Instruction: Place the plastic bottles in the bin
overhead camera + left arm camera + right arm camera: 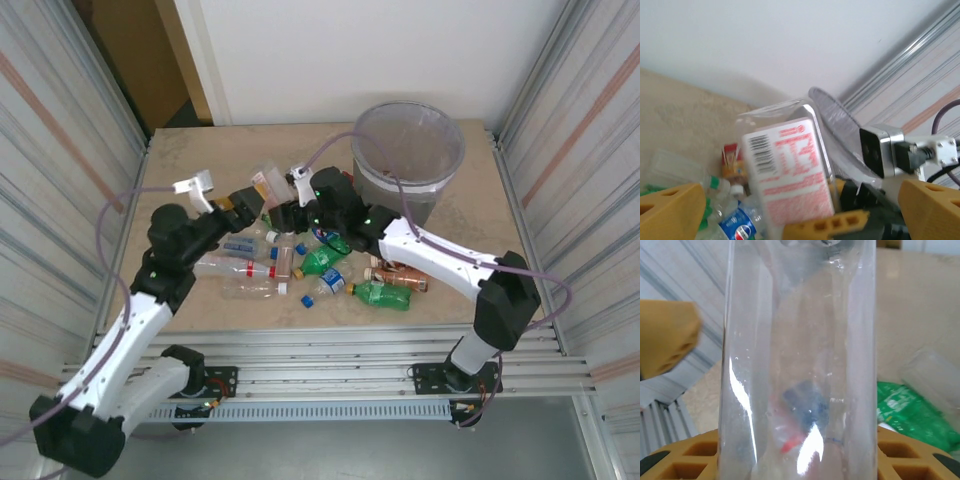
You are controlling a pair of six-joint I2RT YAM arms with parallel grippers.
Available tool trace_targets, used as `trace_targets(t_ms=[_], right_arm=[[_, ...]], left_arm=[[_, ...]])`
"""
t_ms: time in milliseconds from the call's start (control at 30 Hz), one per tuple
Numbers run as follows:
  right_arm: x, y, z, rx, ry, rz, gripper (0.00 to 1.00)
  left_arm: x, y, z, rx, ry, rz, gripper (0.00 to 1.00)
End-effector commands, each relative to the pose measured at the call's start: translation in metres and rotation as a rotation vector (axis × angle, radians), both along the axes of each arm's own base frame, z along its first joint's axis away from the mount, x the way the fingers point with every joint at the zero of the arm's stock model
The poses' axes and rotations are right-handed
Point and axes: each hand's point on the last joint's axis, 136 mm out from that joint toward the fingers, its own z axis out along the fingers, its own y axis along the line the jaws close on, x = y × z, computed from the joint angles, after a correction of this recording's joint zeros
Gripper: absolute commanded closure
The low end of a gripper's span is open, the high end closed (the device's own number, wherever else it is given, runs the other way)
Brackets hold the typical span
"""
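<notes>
Beige table (180, 190) crowded with plastic bottles (330, 275); left hand (250, 204) wide, right hand (288, 214) clamps clear bottle (800, 365).

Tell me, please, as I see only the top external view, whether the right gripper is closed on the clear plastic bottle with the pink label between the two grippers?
Observer: Yes. In the right wrist view, the yellow fingers of the right gripper sit against the clear plastic bottle with the pink label, one on each side of it.
Operator: Thank you. Could you also say whether the left gripper is touching it?
Observer: No. In the left wrist view, the left gripper stands wide open. Its yellow fingers are well clear of the bottle on either side.
</notes>
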Motion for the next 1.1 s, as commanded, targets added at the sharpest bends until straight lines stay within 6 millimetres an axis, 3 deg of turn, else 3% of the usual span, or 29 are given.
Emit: trace_targets(t_ms=[0, 200, 333, 533, 733, 1067], right_arm=[[0.008, -0.042, 0.060, 0.022, -0.093, -0.074, 0.79], [0.035, -0.114, 0.093, 0.043, -0.047, -0.192, 0.81], [0.051, -0.162, 0.104, 0.037, -0.039, -0.290, 0.81], [0.076, -0.217, 0.090, -0.032, 0.000, -0.419, 0.79], [0.094, -0.254, 0.065, -0.151, 0.050, -0.523, 0.79], [0.115, -0.277, 0.018, -0.285, 0.141, -0.583, 0.77]], left_arm=[[-0.006, 0.024, -0.003, 0.089, -0.074, 0.129, 0.01], [-0.018, 0.058, -0.014, 0.130, -0.068, 0.293, 0.01], [-0.023, 0.078, -0.026, 0.143, -0.023, 0.387, 0.01], [-0.025, 0.093, -0.037, 0.160, 0.033, 0.464, 0.01], [-0.022, 0.097, -0.047, 0.156, 0.077, 0.481, 0.01], [-0.007, 0.097, -0.065, 0.112, 0.151, 0.458, 0.01]])
